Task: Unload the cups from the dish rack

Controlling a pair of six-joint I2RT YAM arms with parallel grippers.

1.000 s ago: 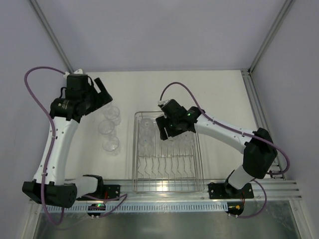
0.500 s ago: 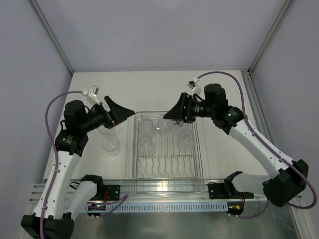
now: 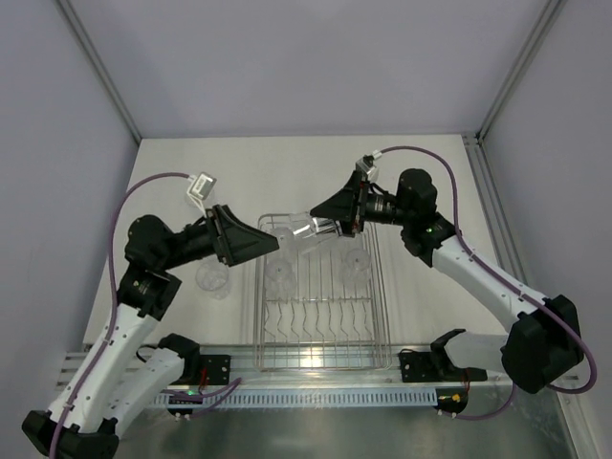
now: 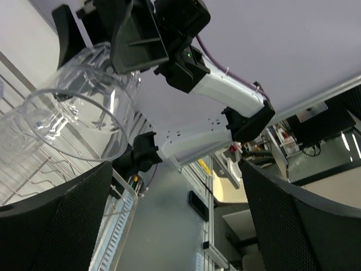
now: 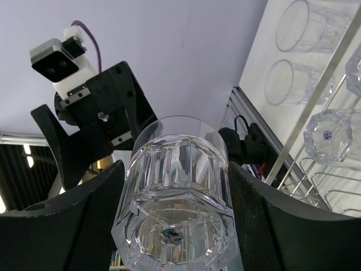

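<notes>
My right gripper [image 3: 323, 220] is shut on a clear cup [image 3: 308, 228] and holds it in the air, tilted, over the far left part of the silver wire dish rack [image 3: 320, 356]. In the right wrist view the cup [image 5: 177, 197] sits base-first between my two black fingers. My left gripper [image 3: 268, 246] is open and empty, pointing right at the cup, a short way from it. In the left wrist view the cup [image 4: 73, 113] shows at upper left, beyond my open fingers [image 4: 51, 226]. Three more cups [image 3: 280, 277] lie in the rack.
Clear cups stand on the table left of the rack [image 3: 212, 277], partly hidden under my left arm; two show in the right wrist view [image 5: 304, 25]. A row of curved prongs [image 3: 316, 320] crosses the rack's near half. Grey walls bound the table at back and sides.
My right gripper has lifted a cup out of the rack and turned it leftward. My left arm has left the cups on the table and swung right, its open gripper now facing the held cup.
</notes>
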